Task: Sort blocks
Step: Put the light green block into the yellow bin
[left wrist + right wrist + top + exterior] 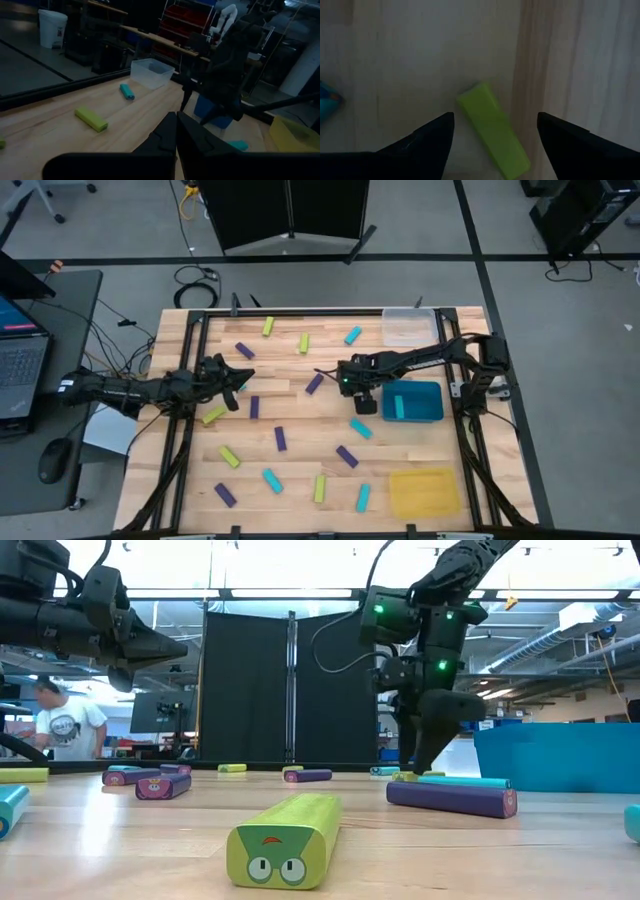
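The blocks (281,438) are lying flat and scattered over the wooden tabletop, short bars in dark purple, cyan and yellow-green. One yellow-green block (493,131) is lying slantwise directly beneath the right gripper (495,131), between its spread fingers. A cyan block (361,428) is resting just beside that gripper.
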Controlling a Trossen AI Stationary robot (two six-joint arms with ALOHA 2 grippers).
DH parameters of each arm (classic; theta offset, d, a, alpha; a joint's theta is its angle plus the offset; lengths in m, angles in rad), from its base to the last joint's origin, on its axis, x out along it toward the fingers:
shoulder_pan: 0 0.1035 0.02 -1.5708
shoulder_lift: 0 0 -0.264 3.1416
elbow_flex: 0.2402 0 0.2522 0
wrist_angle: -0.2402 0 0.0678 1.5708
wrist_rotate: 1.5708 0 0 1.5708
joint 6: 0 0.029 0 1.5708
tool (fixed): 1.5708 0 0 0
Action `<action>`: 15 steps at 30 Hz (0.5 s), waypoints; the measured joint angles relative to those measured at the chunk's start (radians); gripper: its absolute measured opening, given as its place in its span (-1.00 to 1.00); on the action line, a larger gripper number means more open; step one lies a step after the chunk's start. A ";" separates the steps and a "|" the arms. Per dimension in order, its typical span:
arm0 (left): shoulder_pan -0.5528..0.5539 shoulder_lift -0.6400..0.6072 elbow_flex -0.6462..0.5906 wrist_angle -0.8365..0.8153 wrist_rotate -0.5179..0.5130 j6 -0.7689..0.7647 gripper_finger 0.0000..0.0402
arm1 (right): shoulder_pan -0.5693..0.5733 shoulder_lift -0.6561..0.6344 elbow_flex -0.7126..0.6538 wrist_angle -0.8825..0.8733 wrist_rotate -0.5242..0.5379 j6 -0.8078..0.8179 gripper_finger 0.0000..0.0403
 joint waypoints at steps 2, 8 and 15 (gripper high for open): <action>0.000 0.000 0.000 -0.004 0.000 -0.001 -0.92 | 0.000 -0.003 0.000 0.019 -0.001 0.002 0.47; 0.001 0.028 0.000 -0.059 0.018 -0.096 -0.92 | 0.006 -0.081 0.039 0.049 -0.008 0.069 0.46; 0.000 0.196 0.143 -0.352 0.072 -0.225 -0.68 | 0.016 -0.297 0.056 0.184 -0.010 0.082 0.45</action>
